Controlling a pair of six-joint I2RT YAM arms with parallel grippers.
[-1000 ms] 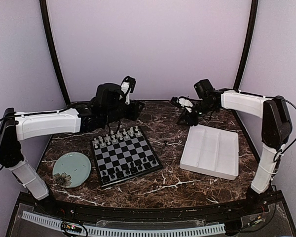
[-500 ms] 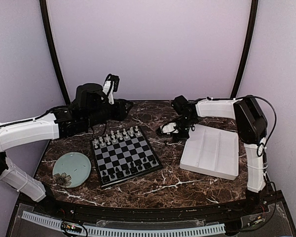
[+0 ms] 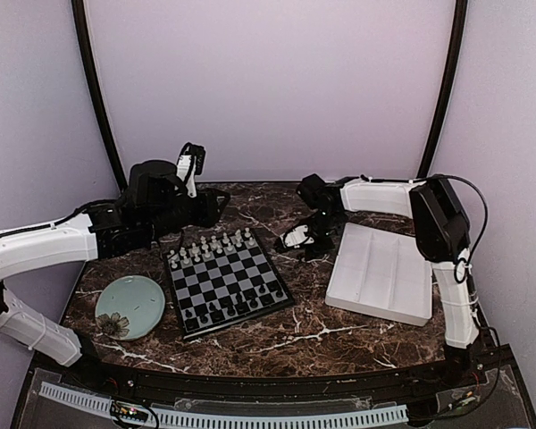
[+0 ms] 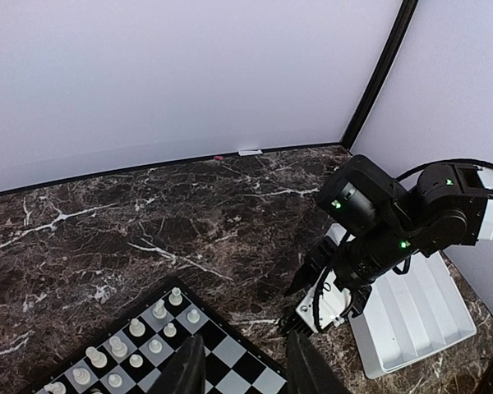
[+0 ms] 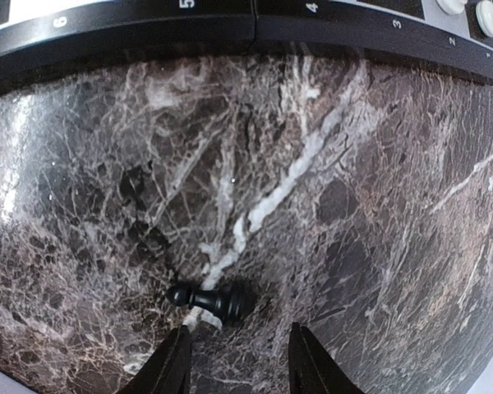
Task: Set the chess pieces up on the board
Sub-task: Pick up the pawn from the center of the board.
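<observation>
Presently, the board (image 3: 228, 281) sits on the marble bench (image 3: 313, 332), left of centre. The white pieces (image 3: 216, 243) are ranked along its far edge and the black pieces (image 3: 237, 306) along its near edge. A pale-green plate (image 3: 107, 299) lies just beside its left side. A white compartment tray (image 3: 384, 268) lies well apart to the right.

Right claw (image 3: 293, 238): low over the bench, between the board's far right corner and the tray. In the wrist view the right claw (image 5: 238, 361) shows its fingers (image 5: 171, 365) parted with nothing between them. One black pawn (image 5: 209, 302) lies on its side on the bare marble just ahead of the fingertips, nearer the finger on the left of that view. Contact with that finger cannot be told. The pawn is off the board, whose numbered black border (image 5: 148, 33) crosses the top of the view.

Left claw (image 3: 216, 204): raised beyond the board's far edge, pointing right. Its own camera shows the left claw (image 4: 242, 369) spread and empty, above the rows of white pieces (image 4: 140, 328). The right arm's claw is visible beyond it, next to the tray (image 4: 419, 312).
</observation>
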